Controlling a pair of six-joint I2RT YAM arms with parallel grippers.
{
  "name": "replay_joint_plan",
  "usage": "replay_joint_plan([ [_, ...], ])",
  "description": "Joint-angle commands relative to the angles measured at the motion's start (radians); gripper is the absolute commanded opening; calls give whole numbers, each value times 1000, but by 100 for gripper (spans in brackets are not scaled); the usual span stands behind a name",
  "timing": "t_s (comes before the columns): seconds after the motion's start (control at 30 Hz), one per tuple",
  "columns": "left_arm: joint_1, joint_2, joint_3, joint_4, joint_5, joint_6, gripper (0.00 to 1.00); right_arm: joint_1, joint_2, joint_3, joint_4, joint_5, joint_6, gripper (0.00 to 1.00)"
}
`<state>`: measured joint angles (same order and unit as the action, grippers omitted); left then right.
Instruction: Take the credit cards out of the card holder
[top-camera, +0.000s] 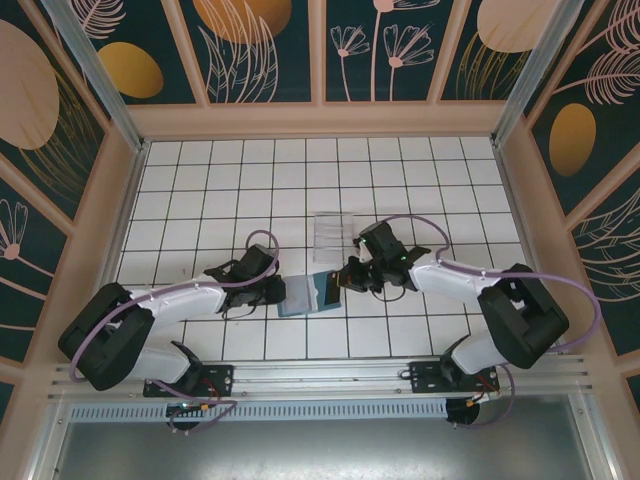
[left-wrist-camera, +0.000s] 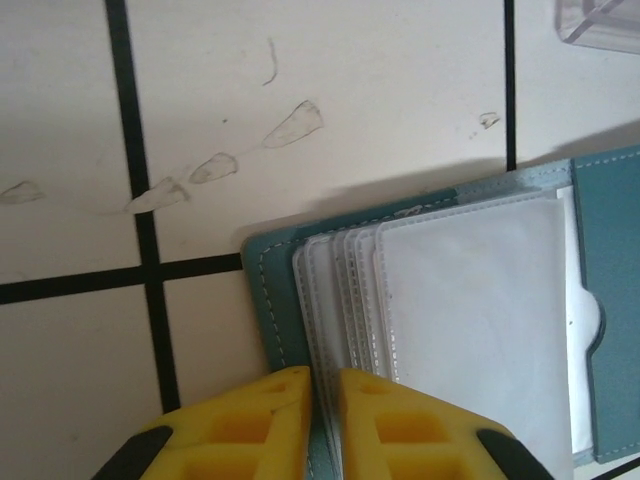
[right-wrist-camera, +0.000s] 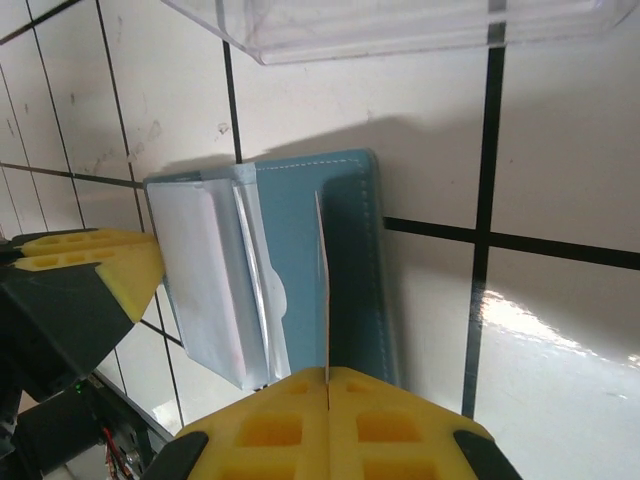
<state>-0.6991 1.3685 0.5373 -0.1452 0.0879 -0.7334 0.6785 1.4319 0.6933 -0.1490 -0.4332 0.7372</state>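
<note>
Left wrist: left hand (left-wrist-camera: 322, 425) pinches card holder (left-wrist-camera: 268, 300); right wrist: right hand (right-wrist-camera: 328, 425) clamps credit card (top-camera: 327, 289).

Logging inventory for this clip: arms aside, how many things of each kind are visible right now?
Card holder: 1
Credit card, pinched in the right gripper jaws: 1
Clear tray: 1
Total: 3
</note>
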Motion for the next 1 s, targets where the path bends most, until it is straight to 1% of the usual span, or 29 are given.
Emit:
replay_joint_plan([
  [0.0, 8, -20, 19, -102, -35, 13, 19, -17, -50, 42, -67, 60, -58, 5],
  [0.1, 7, -41, 51, -120, -42, 19, 19, -27, -64, 76, -106, 90, -109, 3],
  [0.2, 8, -61, 68, -117, -46, 24, 20, -40, -59, 134, -159, 127, -194, 2],
  [0.4, 8, -55, 117, -121, -50, 49, 20, -52, -19, 261, -238, 173, -423, 1],
  [0.57, 8, -34, 124, -93, -46, 57, 20, -51, 32, 364, -316, 210, -661, 1],
  [0.7, 9, -20, 113, -65, -33, 55, 20, -40, 32, 376, -305, 162, -908, 0],
  [0.8, 8, -21, 106, -62, -29, 60, 20, -41, 46, 415, -334, 171, -1081, 0],
  [0.97, 8, -27, 105, -65, -29, 77, 20, -38, 125, 530, -429, 143, -1298, 0],
])
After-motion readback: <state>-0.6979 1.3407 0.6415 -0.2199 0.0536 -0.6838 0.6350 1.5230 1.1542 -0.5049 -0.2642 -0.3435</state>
